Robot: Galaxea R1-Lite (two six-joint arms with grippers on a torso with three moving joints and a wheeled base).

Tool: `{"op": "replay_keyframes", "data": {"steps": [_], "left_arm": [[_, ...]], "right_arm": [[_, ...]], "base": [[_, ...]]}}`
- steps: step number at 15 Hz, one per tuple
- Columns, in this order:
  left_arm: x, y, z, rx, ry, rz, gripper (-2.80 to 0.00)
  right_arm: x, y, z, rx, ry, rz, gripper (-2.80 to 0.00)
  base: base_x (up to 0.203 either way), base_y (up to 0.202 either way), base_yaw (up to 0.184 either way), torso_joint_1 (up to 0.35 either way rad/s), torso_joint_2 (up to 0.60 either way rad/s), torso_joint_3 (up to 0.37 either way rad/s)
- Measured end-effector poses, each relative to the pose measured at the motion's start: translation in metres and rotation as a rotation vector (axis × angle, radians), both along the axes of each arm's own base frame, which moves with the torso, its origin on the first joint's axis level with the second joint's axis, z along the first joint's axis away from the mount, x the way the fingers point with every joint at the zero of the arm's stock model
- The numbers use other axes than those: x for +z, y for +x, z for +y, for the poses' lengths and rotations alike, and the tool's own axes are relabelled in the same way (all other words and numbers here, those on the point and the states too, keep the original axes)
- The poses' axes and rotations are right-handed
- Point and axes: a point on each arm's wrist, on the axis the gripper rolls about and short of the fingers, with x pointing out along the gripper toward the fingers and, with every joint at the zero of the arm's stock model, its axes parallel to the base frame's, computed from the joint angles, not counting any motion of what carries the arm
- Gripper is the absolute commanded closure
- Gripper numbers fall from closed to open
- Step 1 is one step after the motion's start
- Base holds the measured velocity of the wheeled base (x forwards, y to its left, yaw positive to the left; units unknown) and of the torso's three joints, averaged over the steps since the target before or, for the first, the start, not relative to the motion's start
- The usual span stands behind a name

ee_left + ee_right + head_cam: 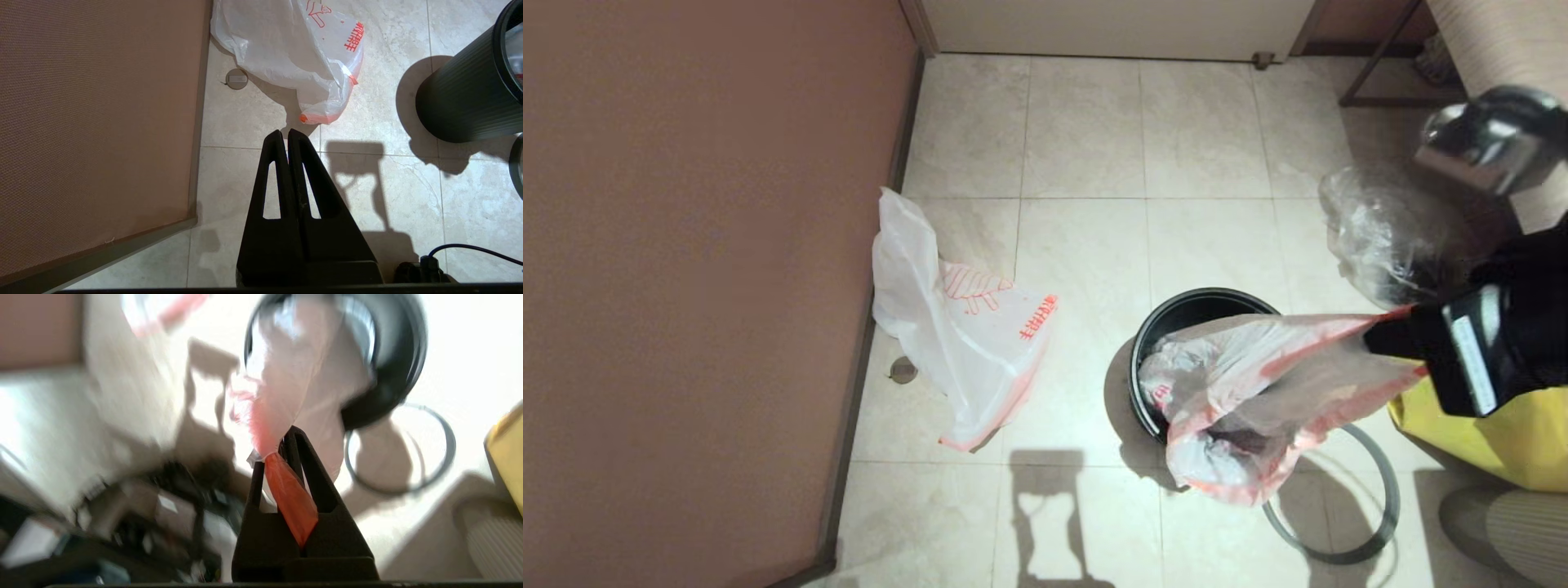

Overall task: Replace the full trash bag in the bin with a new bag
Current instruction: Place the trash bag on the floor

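Tiled floor (1086,139) in pale beige takes up most of the scene, with a brownish-pink wall panel (686,245) running down the left side and a white door or baseboard across the far edge. Biggest loose thing is the new bag (964,343), lying limp and flat on the floor right against that wall, leaf drawing and red characters facing up, well apart from the bin so it's out of the way until needed, I'd guess. Next is the full trash bag (1241,392), stretched out at an angle from the bin (1176,314) up toward the right hand (276,455), which is pinched tight on the bunched orange-pink edge of the bag. Holding it by one part of the rim leaves the mouth gaping open while it comes out. Bag looks partly lifted: its open mouth hangs over the near rim of the bin and its lumpy bottom still sits inside, with crumpled white wrappers showing through the plastic. Can't make out anything else in the bin beyond that. A yellow sack (1503,441) sits at the right edge, and a clear bag (1380,237) with something dark in it lies behind the arm. The grey rim ring (1372,523) is off the bin, lying flat on the floor just beside it, presumably pulled off so the bag could come free. Left hand (284,134) hangs parked low near the wall, fingers pressed together on nothing. Smallest bit: a little round floor fitting (903,370) by the wall.
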Motion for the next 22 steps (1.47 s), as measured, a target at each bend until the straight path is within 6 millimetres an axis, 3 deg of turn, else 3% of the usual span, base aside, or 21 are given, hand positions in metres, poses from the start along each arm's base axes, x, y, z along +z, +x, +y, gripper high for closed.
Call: {"op": "replay_keyframes", "data": {"steps": [3, 6, 8, 10, 15, 18, 22], "left_arm": [[0.0, 0.0, 0.0, 0.0, 0.0, 0.0, 0.0], [0.0, 0.0, 0.0, 0.0, 0.0, 0.0, 0.0], [0.0, 0.0, 0.0, 0.0, 0.001, 0.0, 0.0], [0.0, 0.0, 0.0, 0.0, 0.0, 0.0, 0.0], [0.0, 0.0, 0.0, 0.0, 0.0, 0.0, 0.0], [0.0, 0.0, 0.0, 0.0, 0.0, 0.0, 0.0], [0.0, 0.0, 0.0, 0.0, 0.0, 0.0, 0.0]], "right_arm": [[0.031, -0.009, -0.015, -0.035, 0.169, -0.179, 0.0], [0.079, -0.019, -0.04, -0.115, 0.287, -0.413, 0.0], [0.116, -0.035, -0.062, -0.203, 0.315, -0.569, 0.0], [0.139, -0.046, -0.086, -0.362, 0.263, -0.69, 0.0], [0.154, -0.031, -0.118, -0.642, 0.132, -0.807, 0.0], [0.17, -0.028, -0.123, -0.699, 0.159, -0.95, 0.0], [0.168, -0.017, -0.129, -0.791, 0.108, -0.95, 0.0]], "base": [[0.0, 0.0, 0.0, 0.0, 0.0, 0.0], [0.0, 0.0, 0.0, 0.0, 0.0, 0.0], [0.0, 0.0, 0.0, 0.0, 0.0, 0.0], [0.0, 0.0, 0.0, 0.0, 0.0, 0.0], [0.0, 0.0, 0.0, 0.0, 0.0, 0.0], [0.0, 0.0, 0.0, 0.0, 0.0, 0.0], [0.0, 0.0, 0.0, 0.0, 0.0, 0.0]]}}
